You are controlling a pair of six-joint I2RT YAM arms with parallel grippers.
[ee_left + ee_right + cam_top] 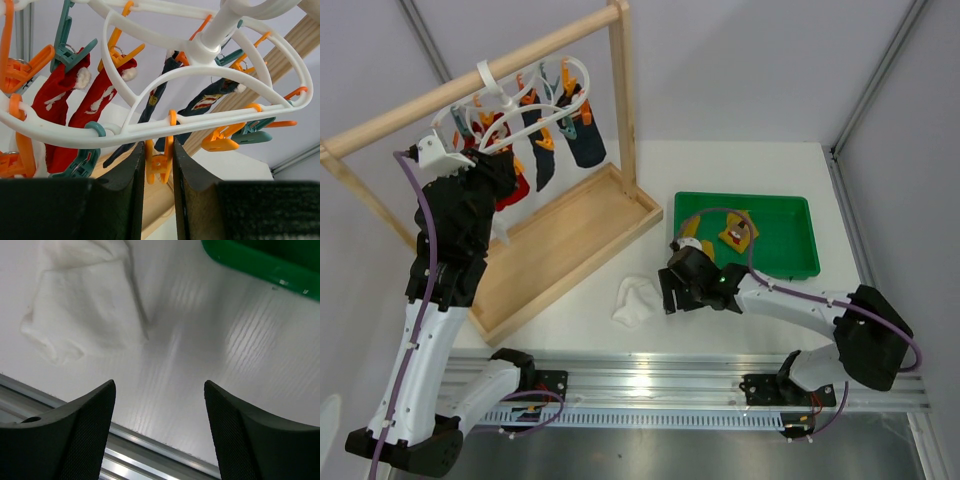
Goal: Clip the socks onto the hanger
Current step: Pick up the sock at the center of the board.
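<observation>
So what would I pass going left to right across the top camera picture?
You'd pass the red socks → navy socks → white sock on the table → green tray.

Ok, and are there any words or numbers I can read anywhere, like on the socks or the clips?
No words or numbers can be read in any view.
navy socks: a small coloured patch, too blurred to tell if it holds letters.
red socks: white marks, a pattern rather than readable text.
mustard socks in the green tray: a dark mark, too small to read.
</observation>
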